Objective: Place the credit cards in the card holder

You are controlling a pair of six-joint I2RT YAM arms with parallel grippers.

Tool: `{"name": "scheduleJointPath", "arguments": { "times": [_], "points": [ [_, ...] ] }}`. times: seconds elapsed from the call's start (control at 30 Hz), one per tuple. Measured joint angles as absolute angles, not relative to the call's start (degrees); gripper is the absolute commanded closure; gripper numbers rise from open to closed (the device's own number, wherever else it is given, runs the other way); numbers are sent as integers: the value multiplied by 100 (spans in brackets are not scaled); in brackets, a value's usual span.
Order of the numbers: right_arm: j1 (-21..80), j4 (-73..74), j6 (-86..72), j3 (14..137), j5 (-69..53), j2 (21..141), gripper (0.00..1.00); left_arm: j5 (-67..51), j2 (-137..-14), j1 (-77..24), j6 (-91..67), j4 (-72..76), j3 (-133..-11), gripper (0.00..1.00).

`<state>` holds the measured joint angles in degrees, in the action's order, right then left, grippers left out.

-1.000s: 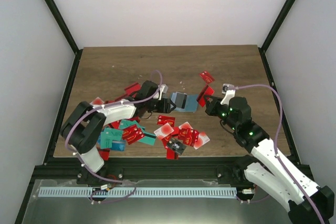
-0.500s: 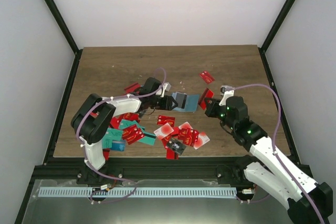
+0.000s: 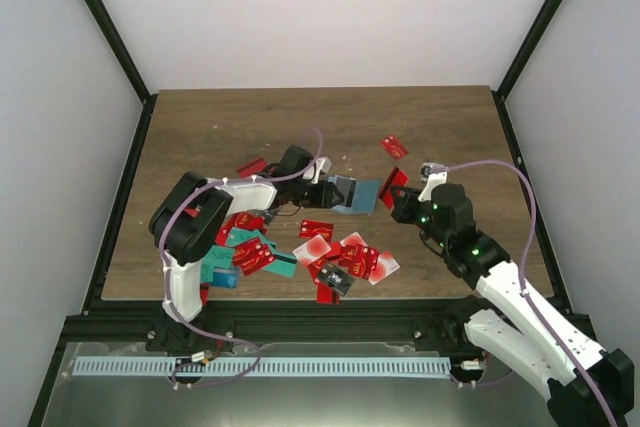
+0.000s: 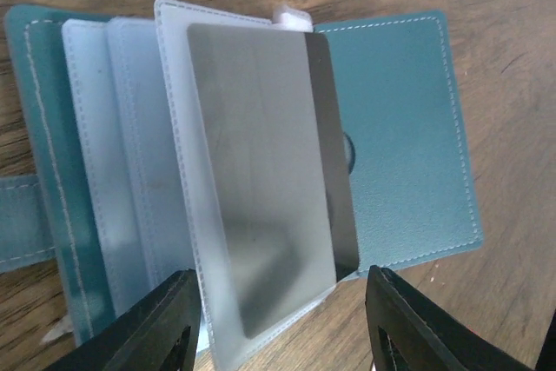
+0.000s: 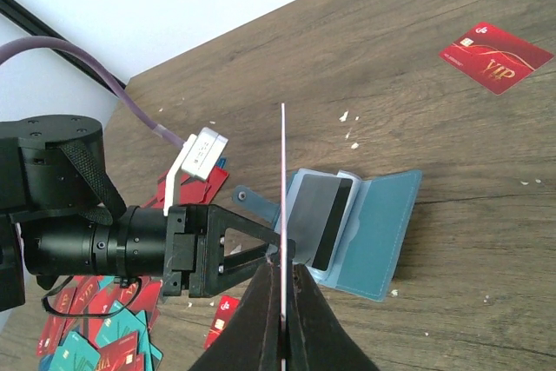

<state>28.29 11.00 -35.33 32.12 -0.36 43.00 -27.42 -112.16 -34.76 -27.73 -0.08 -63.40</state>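
Mid-table (image 3: pixel 200 127), left end effector (image 4: pixel 280 323) agape, empty; right end effector (image 5: pixel 282 288) tight on edge-on card (image 5: pixel 283 180)

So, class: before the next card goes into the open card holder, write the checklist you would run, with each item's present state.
1. Card holder lies open on the table: ok.
2. Right hand shut on the held card, edge-on: ok.
3. Grey card fully inside the front sleeve: not ok, a dark edge sticks out.
4. Left hand open: ok.
5. Left hand's fingers clear of the front sleeve: cannot tell.
6. Back sleeves free of cards: ok, they look empty.
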Motion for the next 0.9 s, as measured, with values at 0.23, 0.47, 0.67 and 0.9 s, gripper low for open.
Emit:
{"name": "scheduleJointPath", "arguments": {
  "times": [0.23, 0.47, 0.67, 0.9],
  "points": [
    [2829, 1100, -3470, 3227, -27, 4305, 99, -2792, -11236, -3623, -2851, 34, -6539, 47],
    [2768, 1114, -3341, 3723, 108, 4617, 99, -2733, -11336, -3948, -2790, -128, -7094, 48],
    [2355, 987, -3306, 4060, -134, 5105, 99, -2639, -11579, -4252, -2657, -294, -7443, 49],
    [1590, 668, -3404, 4276, -1291, 6270, 99, -2471, -11891, -4493, -2510, -454, -7701, 55]
  ]
}}
